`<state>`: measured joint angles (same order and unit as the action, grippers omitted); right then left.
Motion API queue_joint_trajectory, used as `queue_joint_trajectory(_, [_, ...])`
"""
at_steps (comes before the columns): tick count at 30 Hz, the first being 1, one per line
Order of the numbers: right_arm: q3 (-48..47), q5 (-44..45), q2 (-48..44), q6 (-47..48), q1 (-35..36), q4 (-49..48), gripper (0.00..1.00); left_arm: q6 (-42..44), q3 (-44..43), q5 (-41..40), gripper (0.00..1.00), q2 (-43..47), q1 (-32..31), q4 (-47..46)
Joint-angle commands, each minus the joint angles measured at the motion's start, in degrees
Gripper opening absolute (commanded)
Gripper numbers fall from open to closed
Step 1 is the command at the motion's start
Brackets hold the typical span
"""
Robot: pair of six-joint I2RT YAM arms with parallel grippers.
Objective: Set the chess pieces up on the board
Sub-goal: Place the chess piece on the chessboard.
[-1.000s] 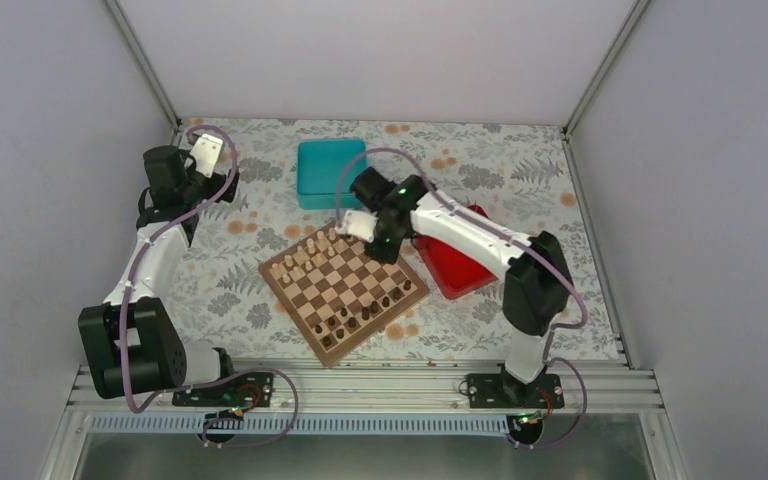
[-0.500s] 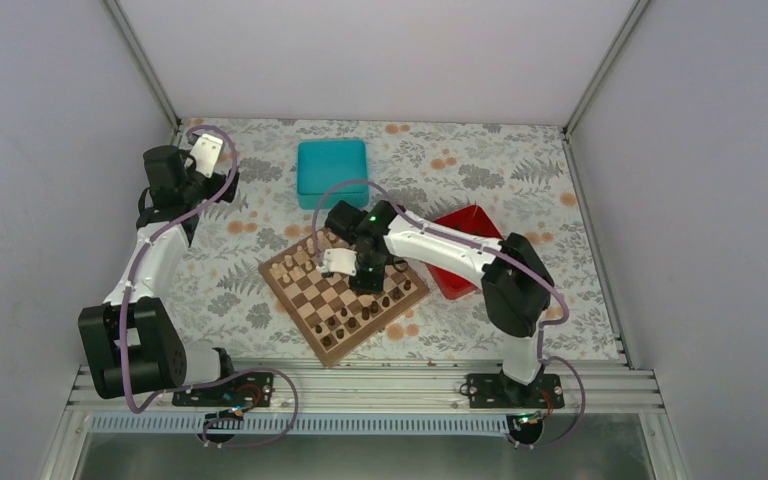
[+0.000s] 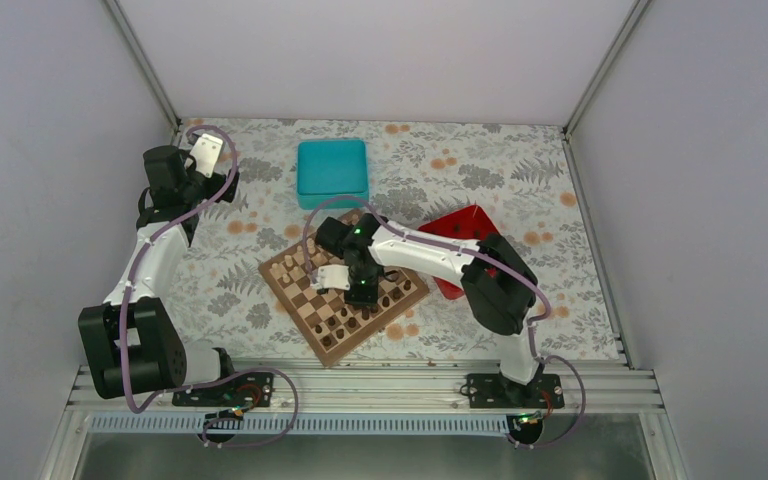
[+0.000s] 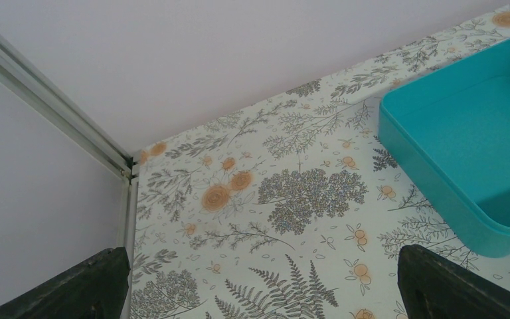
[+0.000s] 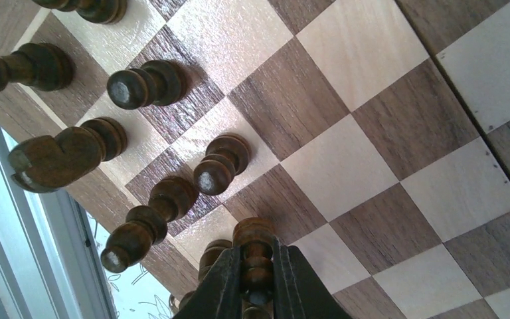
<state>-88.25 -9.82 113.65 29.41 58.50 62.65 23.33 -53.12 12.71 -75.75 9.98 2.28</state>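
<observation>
The right gripper (image 5: 257,282) is pinched nearly shut on a small dark brown wooden pawn (image 5: 255,249). Its long axis runs along the fingers, base toward the checkered wooden chessboard (image 5: 372,166), just beside the standing dark pieces (image 5: 218,163) — so the drop looks straight down. The left gripper (image 4: 265,292), spread and empty, sits well apart by the square teal box (image 4: 465,146).

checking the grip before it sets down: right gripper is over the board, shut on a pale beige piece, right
Not quite. The right gripper is over the board and shut on a piece, but that piece is dark brown, not pale beige, as the right wrist view shows.
</observation>
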Motion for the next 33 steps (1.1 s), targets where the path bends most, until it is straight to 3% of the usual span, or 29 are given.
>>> queue_joint_trajectory(1, [-1.32,0.17,1.23,0.68,0.57,0.09,0.05,-0.22,-0.48,0.75,1.00,0.84,0.31,-0.44])
queue_joint_trajectory(25, [-2.36,2.40,3.11,0.58,0.58,-1.07,0.05,-0.13,-0.36,1.00,1.00,0.68,0.31,-0.70])
queue_joint_trajectory(33, [-2.89,2.44,2.69,0.56,0.61,-0.48,0.10,-0.01,-0.25,1.00,1.00,0.60,0.30,-0.70])
